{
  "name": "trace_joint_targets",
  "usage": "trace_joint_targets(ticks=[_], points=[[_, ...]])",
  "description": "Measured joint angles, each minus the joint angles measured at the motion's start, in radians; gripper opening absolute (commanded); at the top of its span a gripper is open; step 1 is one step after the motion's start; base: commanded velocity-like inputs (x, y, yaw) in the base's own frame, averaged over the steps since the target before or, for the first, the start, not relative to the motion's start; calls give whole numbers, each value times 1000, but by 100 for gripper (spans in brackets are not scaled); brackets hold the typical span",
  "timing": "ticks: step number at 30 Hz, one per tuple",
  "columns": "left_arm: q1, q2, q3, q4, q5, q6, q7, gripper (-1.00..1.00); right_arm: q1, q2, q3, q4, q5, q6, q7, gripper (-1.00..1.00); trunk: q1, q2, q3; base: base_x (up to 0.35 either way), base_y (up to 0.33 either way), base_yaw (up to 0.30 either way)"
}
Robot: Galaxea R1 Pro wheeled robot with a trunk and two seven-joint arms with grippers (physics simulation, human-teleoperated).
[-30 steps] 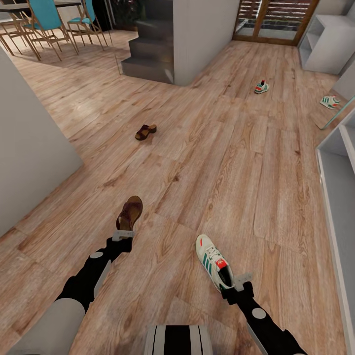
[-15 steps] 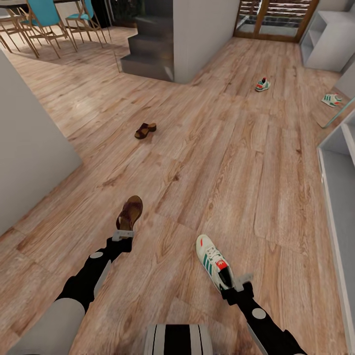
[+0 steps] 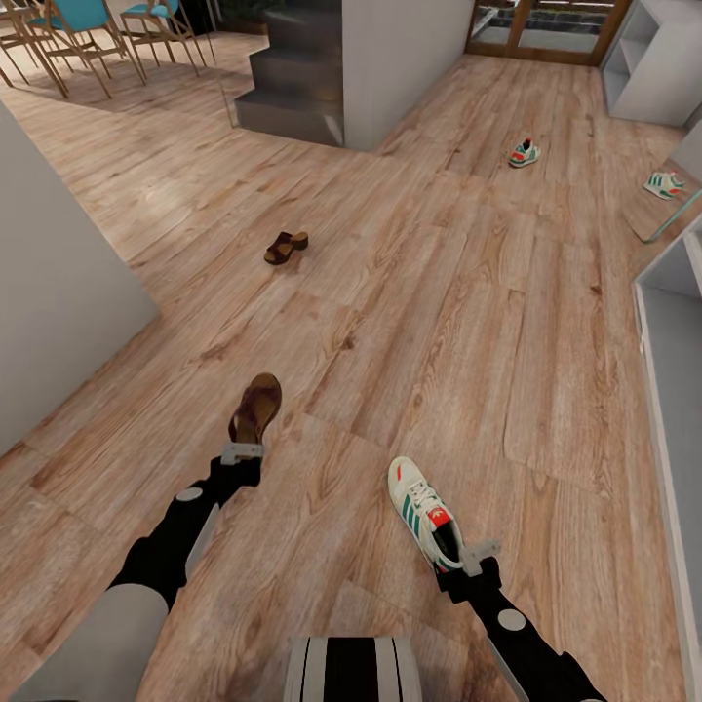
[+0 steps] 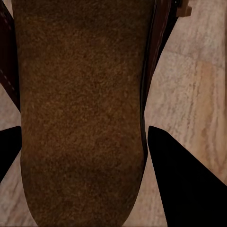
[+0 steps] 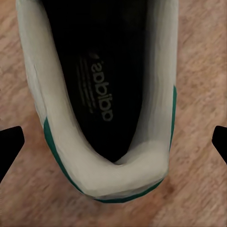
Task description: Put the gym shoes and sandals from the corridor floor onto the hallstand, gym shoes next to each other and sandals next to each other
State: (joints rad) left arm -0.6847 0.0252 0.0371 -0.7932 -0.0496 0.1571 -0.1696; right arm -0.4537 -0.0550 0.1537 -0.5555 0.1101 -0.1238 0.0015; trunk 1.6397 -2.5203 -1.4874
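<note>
1. Two pieces of footwear are carried: the left hand point(image 3: 243, 452) holds the heel end of a dark brown open sandal with a tan footbed point(image 3: 256, 409), and the right hand point(image 3: 475, 558) holds the heel of a white gym shoe with green side stripes and a red-orange tongue patch point(image 3: 422, 511).
2. In the left wrist view the sandal point(image 4: 80, 109) sits between the two dark fingers point(image 4: 182, 182), which flank it closely; the grip looks closed on it.
3. In the right wrist view the gym shoe heel point(image 5: 106, 109) lies between finger tips point(image 5: 9, 142) that stand wide apart at the frame's edges. I cannot tell whether they press the shoe.
4. The second brown sandal point(image 3: 285, 248) lies well ahead on the light brown wood-plank corridor floor point(image 3: 458, 322). The second gym shoe point(image 3: 524, 153) lies far off on that floor, and what may be its reflection point(image 3: 665, 184) shows by the right edge.
5. A pale grey shelf unit point(image 3: 673, 370) runs along the floor's right edge; whether it is the hallstand is unclear.
6. Risks, as I judge them: both items are held by the heel only, so a turn of the base could swing or drop them, the gym shoe especially. Setting them on the wrong unit, or apart from their mates, would spoil the pairing.
</note>
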Motion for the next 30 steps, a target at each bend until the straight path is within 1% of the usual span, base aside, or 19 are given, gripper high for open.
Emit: trace_joint_targets(ticks=[11,12,30], points=[[8,1,2,-13,0,0,0,-100,0,-1,0,1,0,1,0,100,0,0,0,46,0,0],[8,1,3,-13,0,0,0,-100,0,-1,0,1,0,1,0,-100,0,0,0,12,0,0],[8,3,7,-14,-1,0,2,-100,0,-1,-2,1,1,2,0,-100,0,0,0,0,0,0]])
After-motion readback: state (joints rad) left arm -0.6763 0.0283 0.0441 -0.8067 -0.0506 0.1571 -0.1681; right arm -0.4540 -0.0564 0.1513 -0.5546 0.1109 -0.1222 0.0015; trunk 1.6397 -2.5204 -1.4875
